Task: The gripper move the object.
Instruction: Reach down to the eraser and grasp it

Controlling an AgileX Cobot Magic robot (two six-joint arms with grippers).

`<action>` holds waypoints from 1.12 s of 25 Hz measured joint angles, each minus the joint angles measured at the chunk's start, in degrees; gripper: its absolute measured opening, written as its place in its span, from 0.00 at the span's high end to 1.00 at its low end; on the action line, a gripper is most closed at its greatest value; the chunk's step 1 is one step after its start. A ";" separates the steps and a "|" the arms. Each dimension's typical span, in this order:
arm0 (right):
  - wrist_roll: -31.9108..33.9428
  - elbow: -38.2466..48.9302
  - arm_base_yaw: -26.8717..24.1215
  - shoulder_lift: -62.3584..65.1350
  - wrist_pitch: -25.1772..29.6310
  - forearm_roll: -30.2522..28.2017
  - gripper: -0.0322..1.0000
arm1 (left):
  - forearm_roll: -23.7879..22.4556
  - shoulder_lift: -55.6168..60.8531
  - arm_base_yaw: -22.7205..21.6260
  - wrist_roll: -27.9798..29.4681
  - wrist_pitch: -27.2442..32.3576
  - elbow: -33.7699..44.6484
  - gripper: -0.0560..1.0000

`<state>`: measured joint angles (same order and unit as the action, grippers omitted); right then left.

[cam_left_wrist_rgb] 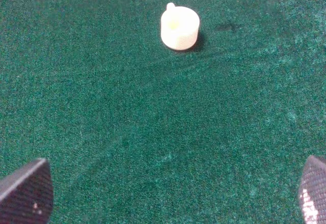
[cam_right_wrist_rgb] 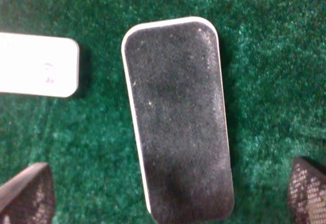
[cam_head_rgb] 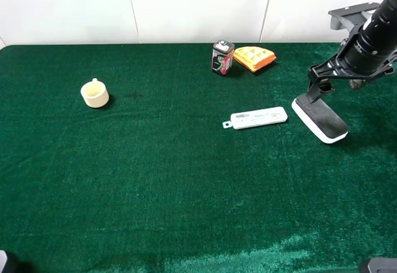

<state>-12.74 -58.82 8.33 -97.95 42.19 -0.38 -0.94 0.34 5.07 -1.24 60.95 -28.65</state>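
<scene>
The object (cam_head_rgb: 322, 121) is an oblong eraser with a black felt top and a white base, lying flat on the green cloth at the right. My right gripper (cam_head_rgb: 317, 93) hangs just above its far end, open and empty. In the right wrist view the eraser (cam_right_wrist_rgb: 175, 112) lies between the two spread fingertips (cam_right_wrist_rgb: 25, 193), and the gripper (cam_right_wrist_rgb: 165, 193) does not touch it. My left gripper (cam_left_wrist_rgb: 168, 193) is open and empty over bare cloth at the near left; the arm itself barely shows in the exterior high view.
A slim white remote-like stick (cam_head_rgb: 259, 117) lies just left of the eraser, its end showing in the right wrist view (cam_right_wrist_rgb: 35, 63). A cream cup (cam_head_rgb: 95, 93) stands at the left, also ahead of the left gripper (cam_left_wrist_rgb: 179, 27). A small can (cam_head_rgb: 222, 57) and an orange waffle-like piece (cam_head_rgb: 254, 58) sit at the back.
</scene>
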 joint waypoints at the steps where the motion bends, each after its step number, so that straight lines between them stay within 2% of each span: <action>1: -0.02 0.00 0.00 -0.37 -0.12 0.00 0.30 | 0.00 0.00 0.00 0.00 0.00 0.00 0.02; 16: -0.37 -0.04 0.00 -7.32 -2.12 -0.83 0.30 | 0.00 0.00 0.00 0.00 0.00 0.00 0.02; 28: -1.63 -0.04 0.00 -9.51 -6.12 -0.94 0.30 | 0.00 0.00 0.00 0.00 0.00 0.00 0.02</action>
<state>-14.37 -58.86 8.33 -107.46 36.07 -1.31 -0.94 0.34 5.07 -1.24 60.95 -28.65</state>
